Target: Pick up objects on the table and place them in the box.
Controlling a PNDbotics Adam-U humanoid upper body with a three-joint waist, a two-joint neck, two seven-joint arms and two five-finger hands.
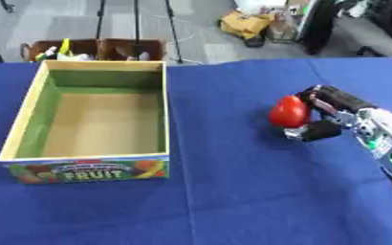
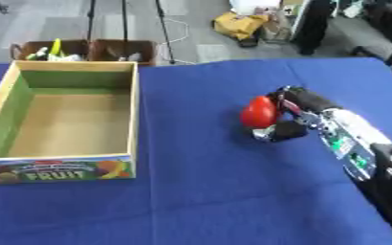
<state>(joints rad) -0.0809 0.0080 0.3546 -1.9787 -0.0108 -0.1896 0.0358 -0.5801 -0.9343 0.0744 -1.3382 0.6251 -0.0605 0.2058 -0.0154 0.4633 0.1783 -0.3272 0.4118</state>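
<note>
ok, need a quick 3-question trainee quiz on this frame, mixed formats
1. True or false: the box already holds fruit.
2. Which hand grips the red fruit? A) left B) right C) neither
3. Fill in: the word printed on the box front is ____.

Key:
1. False; its inside shows bare.
2. B; the right hand has fingers and thumb curled round it, on the blue tablecloth.
3. FRUIT

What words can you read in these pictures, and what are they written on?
"FRUIT": in big pale letters on the front panel of the box, among pictures of fruit.
A smaller line of writing sits above "FRUIT" on the same panel, too blurred to read.
No other writing can be read, not on the red object, the right hand or the blue tablecloth.
</note>
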